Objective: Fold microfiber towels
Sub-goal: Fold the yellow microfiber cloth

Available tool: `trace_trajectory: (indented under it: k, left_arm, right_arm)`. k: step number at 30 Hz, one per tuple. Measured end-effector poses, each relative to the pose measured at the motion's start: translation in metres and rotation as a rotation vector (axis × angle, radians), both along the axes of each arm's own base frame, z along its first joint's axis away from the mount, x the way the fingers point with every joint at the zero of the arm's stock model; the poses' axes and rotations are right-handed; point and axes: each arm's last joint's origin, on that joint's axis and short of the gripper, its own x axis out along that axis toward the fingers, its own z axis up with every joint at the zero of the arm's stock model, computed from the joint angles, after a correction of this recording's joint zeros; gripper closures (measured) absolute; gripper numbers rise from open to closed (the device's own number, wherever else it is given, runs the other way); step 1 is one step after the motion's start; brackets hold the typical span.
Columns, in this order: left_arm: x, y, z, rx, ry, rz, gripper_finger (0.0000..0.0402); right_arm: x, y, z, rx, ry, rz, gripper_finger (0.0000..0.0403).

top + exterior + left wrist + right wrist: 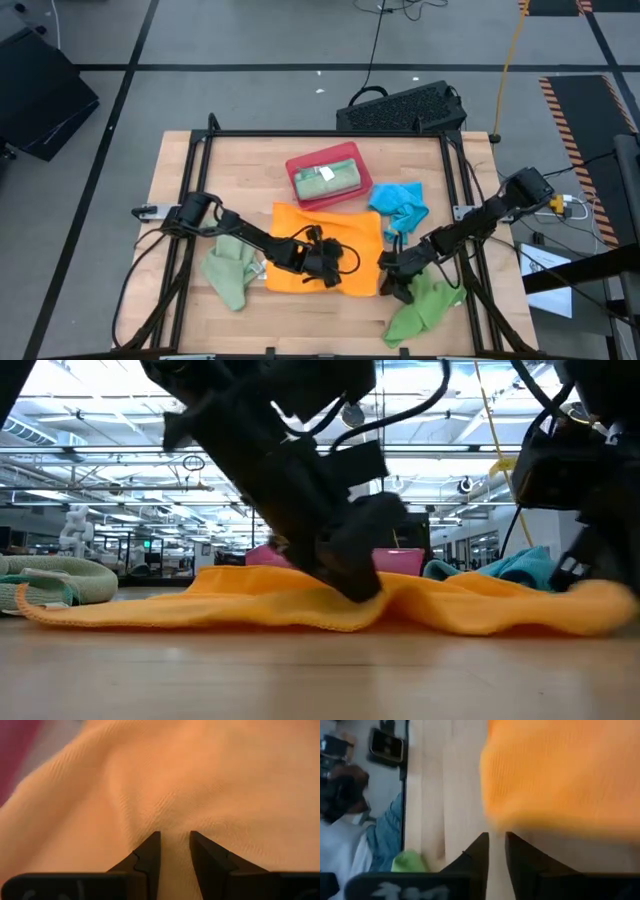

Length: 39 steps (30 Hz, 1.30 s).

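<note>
One soft, rumpled orange towel (325, 250), ribbed weave.

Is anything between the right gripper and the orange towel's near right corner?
Nothing visible. The right gripper sits at the orange towel's right edge, bare table between its fingertips and the cloth. The bright green towel lies beside it, not between.

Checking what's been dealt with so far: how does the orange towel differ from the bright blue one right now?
The orange towel lies spread nearly flat mid-table; the bright blue towel sits crumpled in a heap. The orange towel has the left gripper down on it and the right gripper at its edge; no gripper is at the blue towel. Both lie beside the red tray.
</note>
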Motion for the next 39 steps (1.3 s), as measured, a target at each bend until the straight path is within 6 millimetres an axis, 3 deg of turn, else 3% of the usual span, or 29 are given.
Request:
trace_trajectory:
  k: [4,7,12,17,24,32,36,39]
  left_arm:
    - [-0.010,0.007,-0.004,0.028,0.056,0.162,0.0293]
    - [-0.010,0.007,-0.004,0.033,0.033,0.181,0.0293]
    - [-0.006,-0.005,0.008,0.017,-0.033,0.083,0.0293]
    - [-0.006,-0.019,0.041,0.002,-0.163,0.024,0.0293]
    - [0.001,-0.054,0.056,0.016,-0.375,-0.142,0.0293]
    - [0.021,-0.039,0.020,-0.031,-0.378,-0.234,0.0293]
    - [0.023,-0.021,-0.008,-0.069,-0.270,-0.154,0.0293]
    - [0.023,-0.012,-0.016,-0.082,-0.230,-0.108,0.0293]
  right_arm:
    - [-0.009,-0.003,0.002,-0.006,0.088,0.027,0.0323]
    - [-0.009,-0.006,0.010,-0.089,-0.007,0.018,0.0321]
    - [-0.007,-0.005,0.015,-0.258,-0.141,-0.091,0.0323]
    - [-0.006,0.003,0.009,-0.308,-0.201,-0.042,0.0313]
    - [-0.002,0.017,0.003,-0.409,-0.264,0.072,0.0270]
    - [0.011,0.026,-0.010,-0.543,-0.307,0.122,0.0250]
    - [0.016,0.028,-0.018,-0.536,-0.342,0.110,0.0286]
    - [0.019,0.029,-0.020,-0.508,-0.357,0.085,0.0333]
